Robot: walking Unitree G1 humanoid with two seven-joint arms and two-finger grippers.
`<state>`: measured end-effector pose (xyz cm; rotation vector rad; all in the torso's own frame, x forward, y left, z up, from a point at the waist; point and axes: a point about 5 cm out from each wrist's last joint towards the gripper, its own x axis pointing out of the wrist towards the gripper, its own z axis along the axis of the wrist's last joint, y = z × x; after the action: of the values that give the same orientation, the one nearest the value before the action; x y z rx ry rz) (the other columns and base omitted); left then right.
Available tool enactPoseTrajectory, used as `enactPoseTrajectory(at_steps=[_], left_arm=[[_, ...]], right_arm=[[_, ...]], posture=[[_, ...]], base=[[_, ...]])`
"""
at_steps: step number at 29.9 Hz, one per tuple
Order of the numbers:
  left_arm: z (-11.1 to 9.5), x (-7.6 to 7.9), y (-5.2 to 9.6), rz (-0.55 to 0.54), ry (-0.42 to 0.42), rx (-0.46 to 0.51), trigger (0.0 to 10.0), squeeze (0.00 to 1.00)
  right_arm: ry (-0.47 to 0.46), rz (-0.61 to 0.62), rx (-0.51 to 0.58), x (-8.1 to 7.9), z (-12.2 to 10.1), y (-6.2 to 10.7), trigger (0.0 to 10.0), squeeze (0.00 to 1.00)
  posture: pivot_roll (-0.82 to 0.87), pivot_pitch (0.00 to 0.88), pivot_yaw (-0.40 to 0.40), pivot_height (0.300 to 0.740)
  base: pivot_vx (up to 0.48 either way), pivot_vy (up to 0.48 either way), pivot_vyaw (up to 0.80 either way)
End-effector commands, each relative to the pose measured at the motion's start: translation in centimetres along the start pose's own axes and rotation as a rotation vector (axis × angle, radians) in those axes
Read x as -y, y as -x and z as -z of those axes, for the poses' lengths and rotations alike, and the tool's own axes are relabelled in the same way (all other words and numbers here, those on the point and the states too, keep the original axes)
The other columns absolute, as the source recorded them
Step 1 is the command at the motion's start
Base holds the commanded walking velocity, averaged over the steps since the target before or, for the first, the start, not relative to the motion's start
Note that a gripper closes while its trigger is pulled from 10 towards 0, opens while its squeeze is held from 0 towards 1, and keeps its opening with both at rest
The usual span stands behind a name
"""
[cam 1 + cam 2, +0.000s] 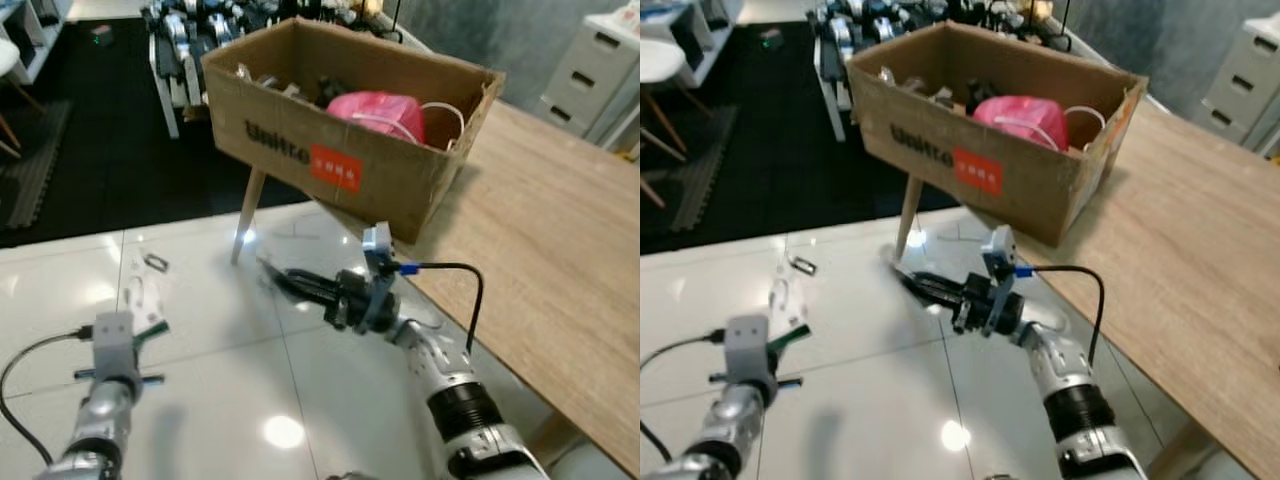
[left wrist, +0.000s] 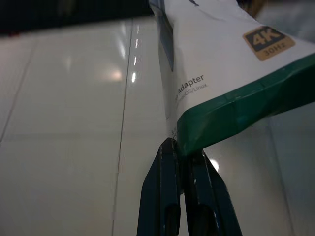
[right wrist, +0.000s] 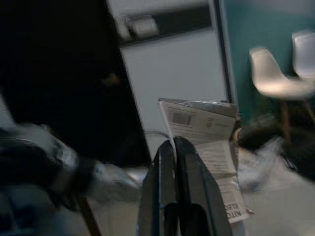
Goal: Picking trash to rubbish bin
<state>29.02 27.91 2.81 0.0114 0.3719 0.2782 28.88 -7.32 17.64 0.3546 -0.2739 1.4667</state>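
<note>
The floor (image 1: 230,370) in the lower half of the frame is made of glossy white tiles that reflect bright spots of ceiling light. Above it, in the upper left, lies a dark black floor area (image 1: 90,130). A light wooden table (image 1: 560,270) fills the right side. A grey drawer cabinet (image 1: 595,70) stands in the upper right, and a white chair (image 1: 665,70) in the upper left

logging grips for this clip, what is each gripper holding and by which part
Left gripper pinches a white adapter package at its green edge. Right gripper is shut on a printed paper slip, gripped at one side edge.
</note>
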Motion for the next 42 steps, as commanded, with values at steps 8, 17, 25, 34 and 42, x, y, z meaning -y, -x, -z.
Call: enactPoseTrajectory(at_steps=[8, 17, 25, 34, 42], left_arm=[[-8.3, -1.5, -1.0, 0.020, 0.079, 0.342, 10.0, 0.00], [-18.1, -0.1, 0.0, 0.112, 0.140, 0.720, 10.0, 0.00], [-21.1, 0.8, 1.2, 0.170, 0.146, 0.840, 10.0, 0.00], [-22.8, 2.6, 2.4, 0.269, 0.176, 0.906, 10.0, 0.00], [-24.5, 5.6, 4.8, 0.530, 0.191, 0.977, 10.0, 0.00]], right_arm=[[0.206, 0.028, 0.429, -0.2, -10.7, 0.3, 10.0, 0.00], [0.434, 0.311, 0.489, 0.5, -17.2, 1.1, 10.0, 0.00], [0.425, 0.375, 0.481, 0.5, -18.3, 1.5, 10.0, 0.00], [0.443, 0.485, 0.460, 1.3, -19.0, 2.0, 10.0, 0.00], [0.570, 0.620, 0.336, 1.8, -20.2, 2.5, 10.0, 0.00]], posture=[[0.07, 0.088, -0.001, 0.740], [0.06, 0.084, 0.006, 0.740], [0.06, 0.084, 0.005, 0.740], [0.06, 0.080, -0.001, 0.740], [0.06, 0.082, -0.001, 0.740]], base=[[0.178, 0.000, 0.00], [0.440, 0.000, 0.00], [0.475, 0.000, 0.00], [0.480, 0.000, -0.80], [0.410, 0.000, -0.70]])
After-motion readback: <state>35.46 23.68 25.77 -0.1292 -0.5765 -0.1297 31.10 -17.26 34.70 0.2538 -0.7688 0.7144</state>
